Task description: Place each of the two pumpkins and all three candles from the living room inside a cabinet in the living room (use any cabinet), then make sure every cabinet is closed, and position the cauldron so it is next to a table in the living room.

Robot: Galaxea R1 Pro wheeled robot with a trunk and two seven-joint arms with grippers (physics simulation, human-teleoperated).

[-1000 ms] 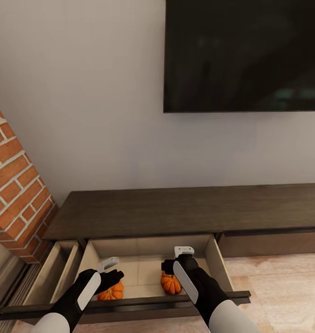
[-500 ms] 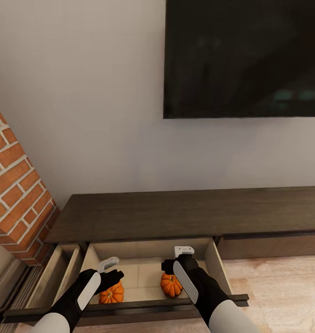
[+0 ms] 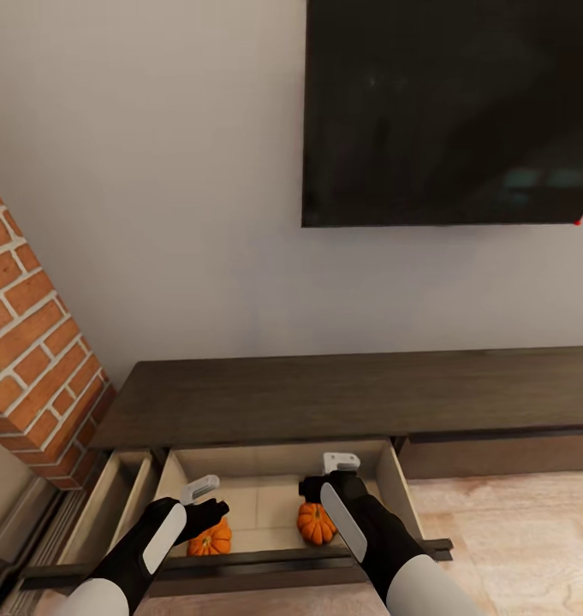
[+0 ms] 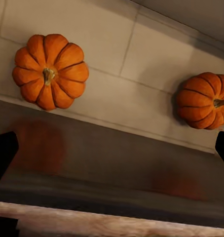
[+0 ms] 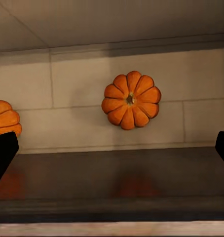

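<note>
Down in the open drawer of the cabinet both pumpkins sit apart on the pale floor, one at the left, one at the right. My left fingers and right fingers hover over them, spread wide, holding nothing. They look light, rigid and ribbed, best gripped across the sides.

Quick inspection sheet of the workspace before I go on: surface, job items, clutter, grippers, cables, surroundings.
Surface: long dark brown wood cabinet, pale-lined drawer pulled open.
Job's things: two ribbed orange pumpkins on the drawer floor, left pumpkin, right pumpkin, apart from each other.
Clutter: nothing seen.
Grippers: left gripper and right gripper open, empty, above the drawer.
Cables: nothing seen.
Surroundings: black wall screen, red brick column, light wood floor.
</note>
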